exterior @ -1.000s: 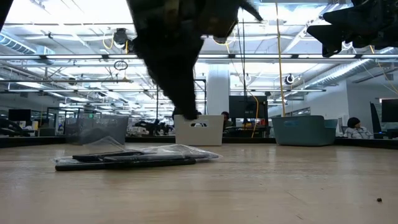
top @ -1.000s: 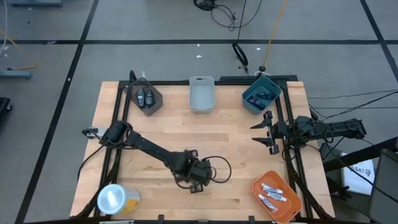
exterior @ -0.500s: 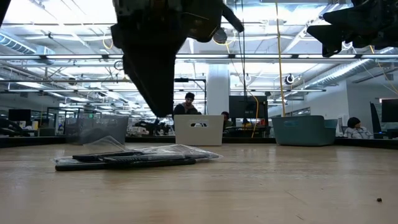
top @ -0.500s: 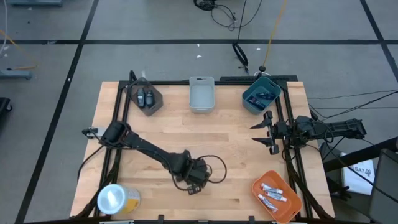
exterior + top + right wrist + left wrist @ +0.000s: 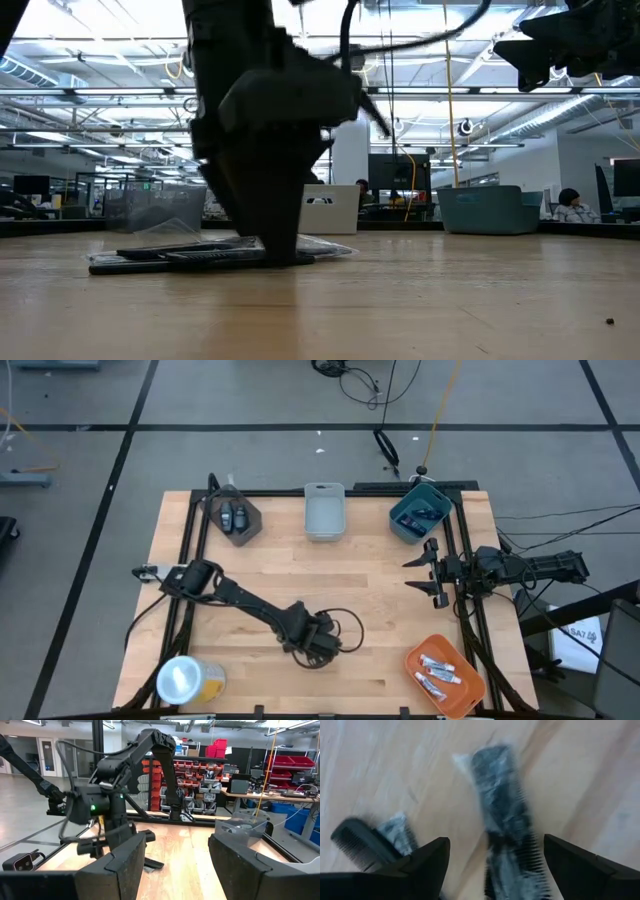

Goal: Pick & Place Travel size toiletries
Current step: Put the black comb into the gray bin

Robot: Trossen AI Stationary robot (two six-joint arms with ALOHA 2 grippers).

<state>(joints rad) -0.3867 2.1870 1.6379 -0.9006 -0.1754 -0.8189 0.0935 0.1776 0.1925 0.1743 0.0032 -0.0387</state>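
Two black combs lie flat on the wood near the table's front middle. One, in clear wrap (image 5: 502, 815), lies between the fingers of my open left gripper (image 5: 495, 842), which points down at it. The other (image 5: 355, 842) lies just beside it. In the low view the left gripper (image 5: 268, 240) reaches down to the wrapped combs (image 5: 190, 258); whether a finger touches them I cannot tell. My right gripper (image 5: 420, 575) hangs open and empty above the table's right side.
Along the far edge stand a dark grey bin (image 5: 236, 520) with two dark oval pieces, a pale bin (image 5: 324, 512) and a teal bin (image 5: 418, 512). An orange bin (image 5: 445, 675) with silvery tubes sits front right, and a white-lidded tub (image 5: 186, 680) front left.
My left gripper has come down from a little above the table to the wrapped combs, and its fingers have opened wide. The combs have stayed where they were.
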